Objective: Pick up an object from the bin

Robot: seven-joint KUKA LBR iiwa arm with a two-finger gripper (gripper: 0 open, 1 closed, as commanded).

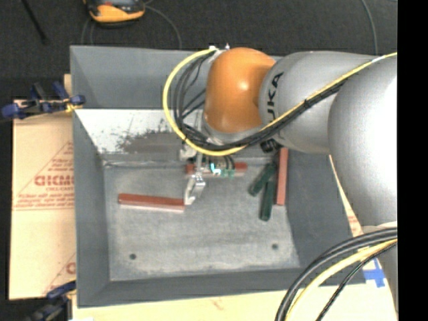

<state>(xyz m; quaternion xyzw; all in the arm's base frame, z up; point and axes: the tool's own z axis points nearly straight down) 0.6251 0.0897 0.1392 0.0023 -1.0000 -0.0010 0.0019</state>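
Note:
My gripper hangs low over the middle of the bin floor, under the orange wrist cover. One metal fingertip shows, just at the right end of a flat reddish-brown bar that lies lengthwise on the floor to the left. Nothing shows between the fingers. To the right lies a dark green tool with two crossed handles. A small red and green piece sits just behind the gripper.
A long pinkish stick leans along the right wall beside the green tool. The arm and its yellow cables reach in from the right and cover the bin's back right part. The front of the floor is bare grey metal.

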